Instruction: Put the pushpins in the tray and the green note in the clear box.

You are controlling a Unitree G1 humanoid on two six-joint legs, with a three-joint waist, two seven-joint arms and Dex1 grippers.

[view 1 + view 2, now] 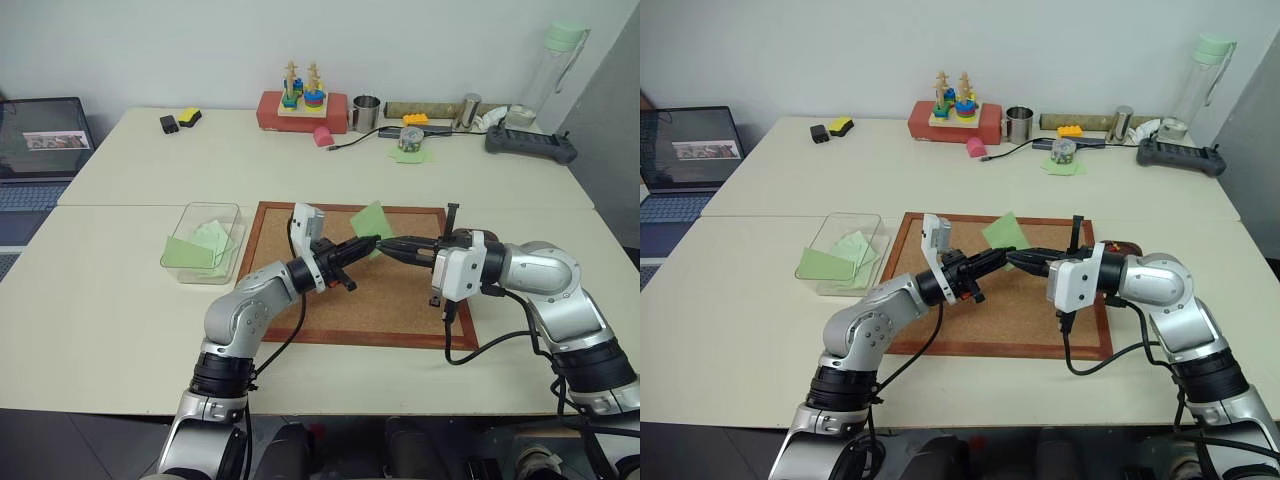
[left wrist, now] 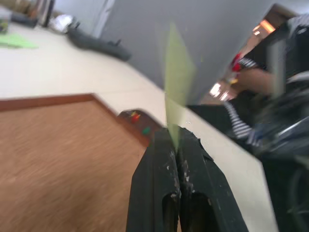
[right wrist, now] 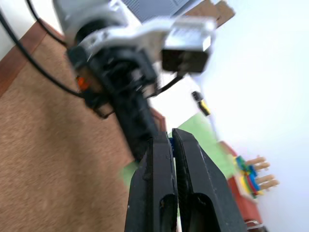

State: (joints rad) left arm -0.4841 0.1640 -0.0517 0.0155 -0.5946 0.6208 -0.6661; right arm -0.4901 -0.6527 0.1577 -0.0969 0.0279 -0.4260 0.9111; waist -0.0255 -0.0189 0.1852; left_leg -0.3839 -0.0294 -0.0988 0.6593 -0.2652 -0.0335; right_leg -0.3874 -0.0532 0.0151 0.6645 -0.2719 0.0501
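The green note (image 1: 372, 222) stands up off the cork board (image 1: 400, 300), and my left gripper (image 1: 368, 243) is shut on its lower edge; the left wrist view shows the note (image 2: 177, 72) rising from the closed fingertips. My right gripper (image 1: 388, 245) points left and meets the left one tip to tip at the note. It is shut, with a tiny blue pushpin (image 3: 170, 140) pinched at its tips. The dark tray (image 2: 136, 119) lies by the board's right edge with small red and green dots in it. The clear box (image 1: 205, 240) sits left of the board with green papers inside.
A laptop (image 1: 40, 140) sits on the far left. Along the back of the table are a red box with stacking toys (image 1: 302, 108), a metal cup (image 1: 366, 113), a bottle (image 1: 555, 70), a black controller (image 1: 530, 145) and another green paper (image 1: 410, 153).
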